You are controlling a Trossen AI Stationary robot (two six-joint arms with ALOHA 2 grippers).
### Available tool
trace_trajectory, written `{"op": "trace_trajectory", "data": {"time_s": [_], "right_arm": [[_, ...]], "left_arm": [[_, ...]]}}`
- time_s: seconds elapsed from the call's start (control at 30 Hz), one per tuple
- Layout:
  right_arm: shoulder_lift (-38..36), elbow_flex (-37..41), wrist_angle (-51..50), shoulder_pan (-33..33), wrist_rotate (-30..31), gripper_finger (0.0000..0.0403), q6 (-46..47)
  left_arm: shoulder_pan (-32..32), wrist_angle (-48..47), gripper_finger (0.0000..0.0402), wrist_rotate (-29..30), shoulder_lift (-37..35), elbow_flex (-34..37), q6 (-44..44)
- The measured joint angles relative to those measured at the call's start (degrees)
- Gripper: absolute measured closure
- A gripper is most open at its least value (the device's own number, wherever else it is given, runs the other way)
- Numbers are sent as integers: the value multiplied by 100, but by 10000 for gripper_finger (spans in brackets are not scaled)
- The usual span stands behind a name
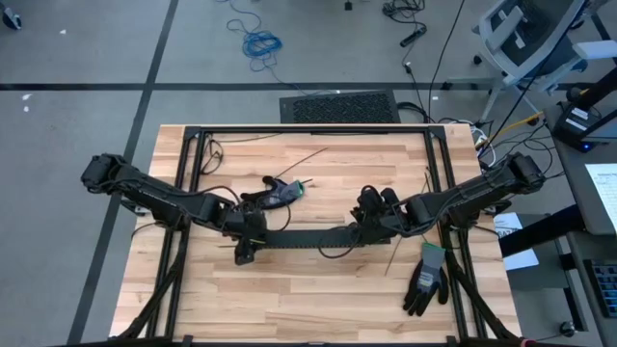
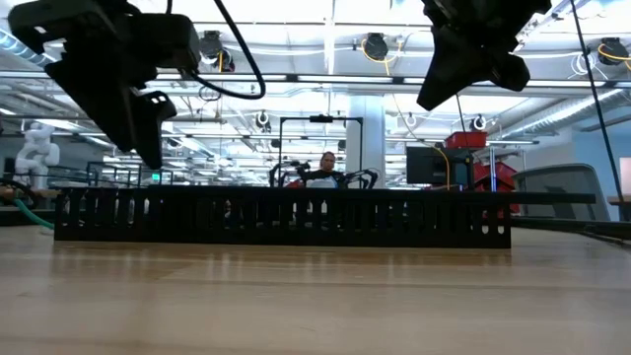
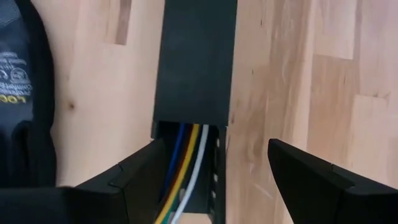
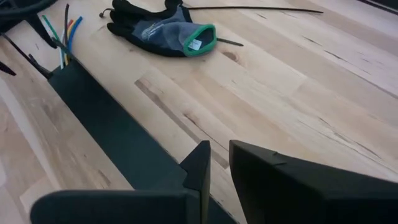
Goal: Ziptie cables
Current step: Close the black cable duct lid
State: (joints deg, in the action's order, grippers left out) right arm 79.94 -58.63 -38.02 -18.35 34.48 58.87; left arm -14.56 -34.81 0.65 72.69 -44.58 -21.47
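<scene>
Your cables [image 3: 186, 168] lie inside the long black duct [image 1: 299, 238] in the middle of the table [image 1: 289, 289], mostly under its lid. The left gripper [image 3: 211, 180] straddles the duct's end, fingers spread wide; descending could snag wires. The right gripper [image 4: 219, 163] hovers nearly closed, empty, near the other end.

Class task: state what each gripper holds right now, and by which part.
Nothing. The left gripper stands open over the cables; the right gripper is nearly closed, empty.
</scene>
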Motion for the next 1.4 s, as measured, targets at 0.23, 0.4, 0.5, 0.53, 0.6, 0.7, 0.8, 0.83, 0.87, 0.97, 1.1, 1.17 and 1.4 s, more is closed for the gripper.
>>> {"op": "trace_trajectory", "data": {"time_s": [0.23,0.4,0.5,0.53,0.6,0.7,0.8,0.83,0.87,0.97,1.1,1.17,1.4], "right_arm": [[0,0,-50,0,0,353,-183],[0,0,-115,0,0,353,-461],[0,0,-207,-16,-2,353,-569],[0,0,-241,-39,-2,353,-577],[0,0,-339,-57,-4,353,-584],[0,0,-475,-107,-4,353,-578],[0,0,-542,-127,-4,353,-602],[0,0,-571,-131,-7,353,-603],[0,0,-612,-131,-9,353,-603],[0,0,-734,-127,-4,353,-605],[0,0,-852,-127,-4,353,-605],[0,0,-899,-127,-4,353,-605],[0,0,-906,-127,-2,353,-577]], "left_arm": [[226,-26,125,-208,2,0,238],[429,-43,125,-421,87,0,232],[521,-70,125,-448,212,-1,117],[540,-63,125,-463,287,-7,94],[563,-72,125,-508,454,-7,87],[555,-6,125,-512,638,-7,81],[556,4,125,-657,811,-7,-37],[561,5,125,-747,834,-8,-119],[560,-12,125,-821,841,-17,-204],[505,6,125,-943,841,-57,-267],[391,-14,125,-781,921,-29,-207],[346,-3,125,-752,1042,-20,-204],[290,295,125,-572,1494,-15,-221]]}}
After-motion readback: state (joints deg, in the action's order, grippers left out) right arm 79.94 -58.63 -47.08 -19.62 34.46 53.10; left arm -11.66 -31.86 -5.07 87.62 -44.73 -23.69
